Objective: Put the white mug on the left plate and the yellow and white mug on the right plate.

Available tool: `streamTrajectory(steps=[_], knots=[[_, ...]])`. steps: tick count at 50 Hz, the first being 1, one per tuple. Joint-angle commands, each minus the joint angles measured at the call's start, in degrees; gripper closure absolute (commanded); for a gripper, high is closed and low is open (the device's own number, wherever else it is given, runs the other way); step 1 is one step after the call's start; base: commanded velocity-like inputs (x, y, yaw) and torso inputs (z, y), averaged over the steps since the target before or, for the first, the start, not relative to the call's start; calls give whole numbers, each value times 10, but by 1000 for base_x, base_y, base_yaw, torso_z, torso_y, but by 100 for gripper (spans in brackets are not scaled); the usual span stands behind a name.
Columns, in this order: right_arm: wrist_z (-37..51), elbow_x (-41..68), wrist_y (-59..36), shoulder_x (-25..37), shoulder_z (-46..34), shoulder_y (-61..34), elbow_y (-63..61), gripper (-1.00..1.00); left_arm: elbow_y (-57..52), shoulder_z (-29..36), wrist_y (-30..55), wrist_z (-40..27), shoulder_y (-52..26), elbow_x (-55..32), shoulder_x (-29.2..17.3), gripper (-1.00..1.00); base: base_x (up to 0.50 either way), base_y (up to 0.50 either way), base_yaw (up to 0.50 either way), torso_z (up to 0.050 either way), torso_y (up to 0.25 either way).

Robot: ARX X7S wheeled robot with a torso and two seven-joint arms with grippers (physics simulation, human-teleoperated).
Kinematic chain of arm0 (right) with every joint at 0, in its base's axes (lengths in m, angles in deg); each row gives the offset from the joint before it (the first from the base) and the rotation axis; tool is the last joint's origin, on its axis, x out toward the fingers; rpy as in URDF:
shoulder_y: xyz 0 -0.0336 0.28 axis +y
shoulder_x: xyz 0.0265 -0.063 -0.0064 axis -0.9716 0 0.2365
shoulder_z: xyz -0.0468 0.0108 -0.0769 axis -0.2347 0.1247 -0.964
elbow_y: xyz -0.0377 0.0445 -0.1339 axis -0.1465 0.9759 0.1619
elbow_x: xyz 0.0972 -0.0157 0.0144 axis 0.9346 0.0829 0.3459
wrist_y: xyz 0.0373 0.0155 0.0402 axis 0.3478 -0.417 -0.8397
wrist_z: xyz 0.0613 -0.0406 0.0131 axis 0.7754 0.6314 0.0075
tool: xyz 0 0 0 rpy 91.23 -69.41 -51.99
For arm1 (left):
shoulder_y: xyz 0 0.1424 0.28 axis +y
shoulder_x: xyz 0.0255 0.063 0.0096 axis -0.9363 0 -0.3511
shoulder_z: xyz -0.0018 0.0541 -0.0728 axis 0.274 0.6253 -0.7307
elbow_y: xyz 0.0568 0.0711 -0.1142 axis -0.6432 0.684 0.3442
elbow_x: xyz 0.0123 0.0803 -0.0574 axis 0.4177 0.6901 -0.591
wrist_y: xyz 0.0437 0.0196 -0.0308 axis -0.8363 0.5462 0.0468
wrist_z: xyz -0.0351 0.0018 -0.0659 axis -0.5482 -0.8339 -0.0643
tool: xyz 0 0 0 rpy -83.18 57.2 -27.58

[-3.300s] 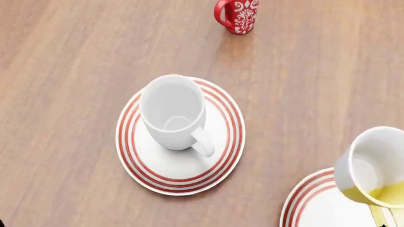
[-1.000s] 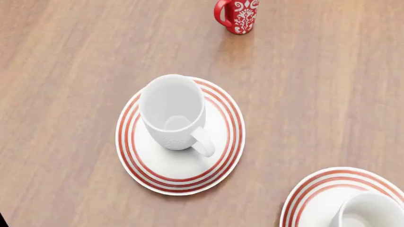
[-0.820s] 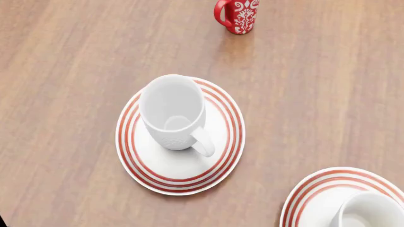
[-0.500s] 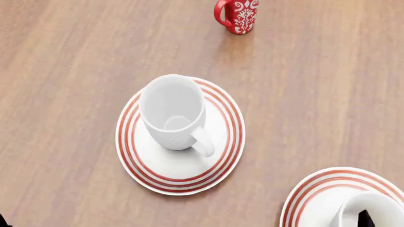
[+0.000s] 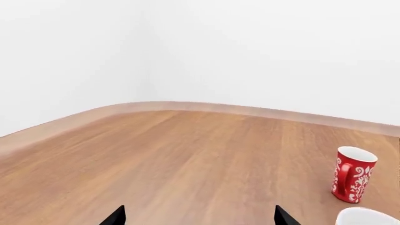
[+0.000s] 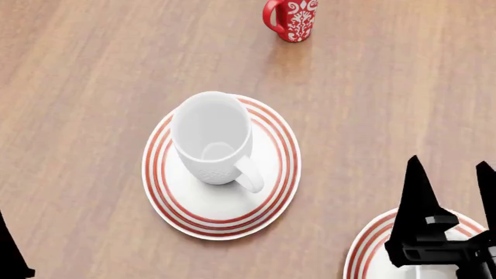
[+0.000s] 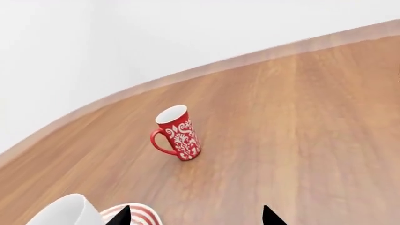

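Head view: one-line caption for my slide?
White mug upright on the left plate; open right hand above the right plate; red mug at the far edge.

The right gripper (image 6: 453, 174) has risen into the head view above the right plate (image 6: 372, 241), fingers spread and empty, hiding the yellow and white mug it had set there; a dark tip of the left gripper (image 6: 9, 253) now shows at the lower left

Right gripper (image 6: 453, 174) at lower right, fingers spread and empty; left gripper (image 5: 198, 216) barely in view, fingertips apart.
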Motion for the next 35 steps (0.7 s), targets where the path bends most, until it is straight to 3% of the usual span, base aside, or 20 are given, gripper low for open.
streamTrajectory(steps=[1, 11, 27, 35], knots=[[17, -46, 39, -20, -56, -84, 108, -100, 11, 31, 136, 9, -136, -21, -26, -100, 0, 0, 0, 0, 0], [16, -81, 114, -45, -73, -101, 146, -100, 124, 55, 233, 51, -322, -69, -11, -100, 0, 0, 0, 0, 0], [39, -45, 90, -40, -72, -97, 38, -100, 116, 41, 295, 49, -414, -99, -24, -100, 0, 0, 0, 0, 0], [51, 15, 67, -34, -36, -95, -15, -100, 57, 20, 358, 24, -445, -136, -42, -100, 0, 0, 0, 0, 0]])
